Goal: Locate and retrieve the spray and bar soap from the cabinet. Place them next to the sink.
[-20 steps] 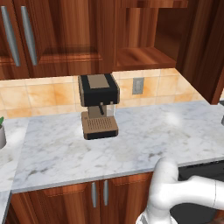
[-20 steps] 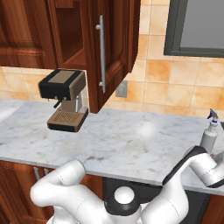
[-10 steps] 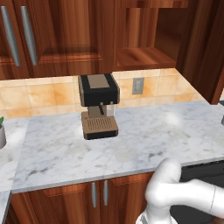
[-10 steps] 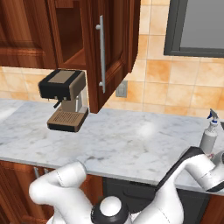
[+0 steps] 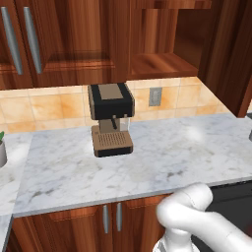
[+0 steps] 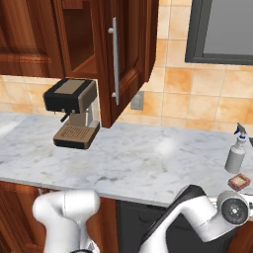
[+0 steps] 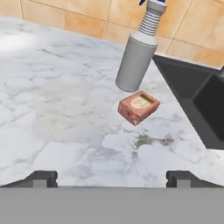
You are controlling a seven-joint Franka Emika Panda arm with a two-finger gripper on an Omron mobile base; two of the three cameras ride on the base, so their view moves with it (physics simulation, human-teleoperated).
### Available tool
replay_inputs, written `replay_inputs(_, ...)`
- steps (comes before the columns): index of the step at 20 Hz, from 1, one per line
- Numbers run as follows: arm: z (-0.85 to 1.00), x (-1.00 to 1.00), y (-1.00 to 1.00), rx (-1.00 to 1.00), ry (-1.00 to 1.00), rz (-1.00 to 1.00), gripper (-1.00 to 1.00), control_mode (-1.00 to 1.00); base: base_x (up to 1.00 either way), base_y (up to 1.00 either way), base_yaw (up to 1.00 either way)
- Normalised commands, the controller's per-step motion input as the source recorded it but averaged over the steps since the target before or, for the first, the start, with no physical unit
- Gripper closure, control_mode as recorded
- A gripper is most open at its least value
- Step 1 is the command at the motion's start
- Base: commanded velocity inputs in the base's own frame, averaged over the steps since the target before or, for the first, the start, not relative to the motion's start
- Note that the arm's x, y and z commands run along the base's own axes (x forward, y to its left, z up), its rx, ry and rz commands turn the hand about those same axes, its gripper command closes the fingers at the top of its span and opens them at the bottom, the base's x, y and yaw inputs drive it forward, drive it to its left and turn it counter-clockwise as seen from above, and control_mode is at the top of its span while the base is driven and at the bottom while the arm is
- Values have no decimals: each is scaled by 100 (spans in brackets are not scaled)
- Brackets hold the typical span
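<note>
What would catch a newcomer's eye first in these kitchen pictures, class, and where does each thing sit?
The spray stands upright on the marble counter with the bar soap just in front of it, both beside the dark sink. Further left, a coffee machine sits under the open cabinet, whose shelf looks bare.

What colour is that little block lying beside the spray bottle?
The small rectangular bar soap has reddish sides and a pale pinkish-white top, clearest in the hand view.
</note>
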Motion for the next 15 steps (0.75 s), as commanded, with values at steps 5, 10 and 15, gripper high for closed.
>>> replay_inputs(5, 0, -52, 81, -7, -10, -8, -100, -100, 0, 0, 0)
replay_inputs(10, 19, -11, 93, -19, -1, -1, -100, -100, 0, 0, 0)
replay_inputs(15, 17, -9, 75, -13, 2, -1, -100, -100, 0, 0, 0)
